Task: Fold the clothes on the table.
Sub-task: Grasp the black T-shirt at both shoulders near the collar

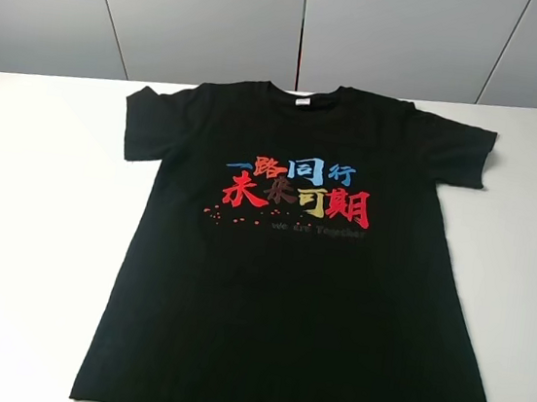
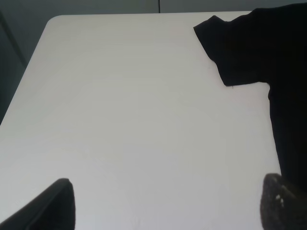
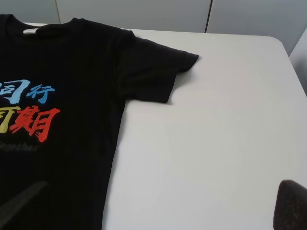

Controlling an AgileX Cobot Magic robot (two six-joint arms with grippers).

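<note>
On the shirt (image 1: 294,312), the small grey line of print (image 1: 319,231) under the big characters (image 1: 297,190) is too faint to read. Of the left gripper (image 2: 168,206) and right gripper (image 3: 156,206) only blurred, dark fingertips (image 2: 53,208) show, the rest cut off. The worktop (image 1: 30,231) runs beyond the picture's sides.

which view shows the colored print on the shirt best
The exterior high view: the whole print sits unobstructed on the T-shirt. The right wrist view catches only its end characters. The left wrist view shows none, just a sleeve.
</note>
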